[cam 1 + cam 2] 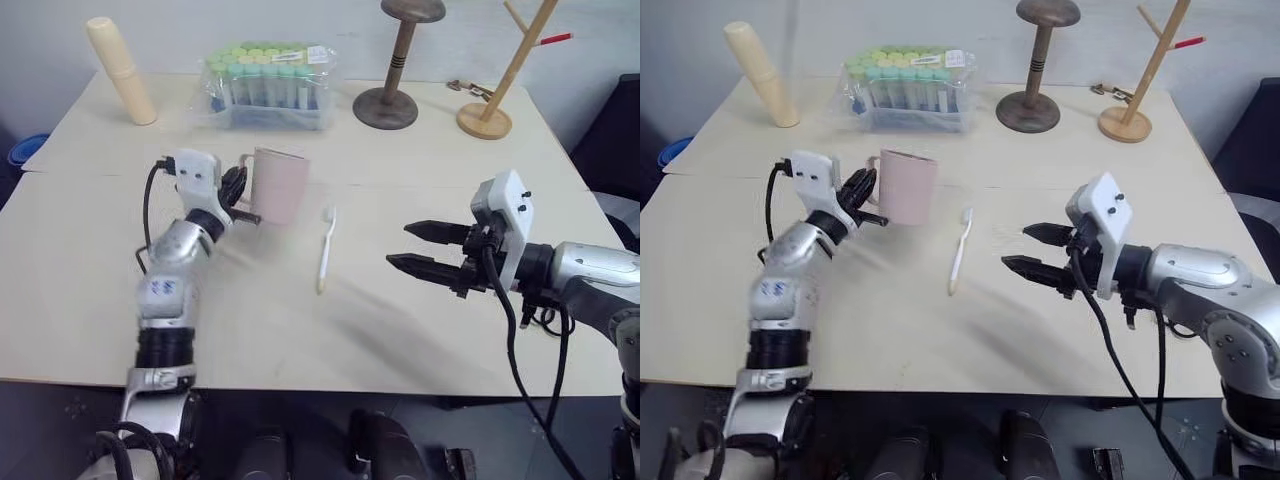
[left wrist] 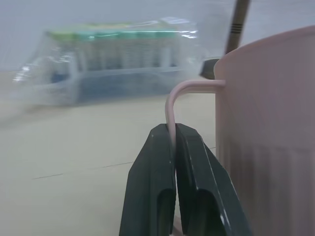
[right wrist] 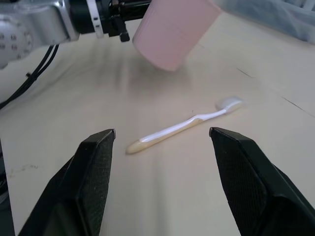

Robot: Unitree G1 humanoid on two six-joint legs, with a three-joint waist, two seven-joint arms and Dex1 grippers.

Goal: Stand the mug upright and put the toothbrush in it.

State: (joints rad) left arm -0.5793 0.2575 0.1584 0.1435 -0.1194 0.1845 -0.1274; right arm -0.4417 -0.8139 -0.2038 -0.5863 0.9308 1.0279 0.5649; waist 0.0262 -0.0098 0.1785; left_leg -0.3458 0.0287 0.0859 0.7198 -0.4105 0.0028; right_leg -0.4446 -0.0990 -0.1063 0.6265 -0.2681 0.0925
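Note:
The pale pink mug [image 1: 281, 185] is tilted left of the table's centre, mouth tipped toward the far side. My left gripper [image 1: 243, 203] is shut on its thin side handle [image 2: 170, 98], pinching it between both black fingers [image 2: 152, 187]. The mug's base is lifted clear of the table. The white toothbrush [image 1: 325, 250] lies flat on the table just right of the mug, bristle head toward the far side. My right gripper [image 1: 398, 245] hovers open to the right of the toothbrush, pointing at it with nothing between its fingers; the right wrist view shows the toothbrush [image 3: 182, 127] ahead of them.
Along the far edge stand a tall cream cylinder [image 1: 122, 72], a plastic-wrapped rack of green-capped tubes [image 1: 268, 85], a dark wooden stand [image 1: 388, 100] and a light wooden tree stand [image 1: 487, 115]. The beige table [image 1: 300, 340] has bare room near its front edge.

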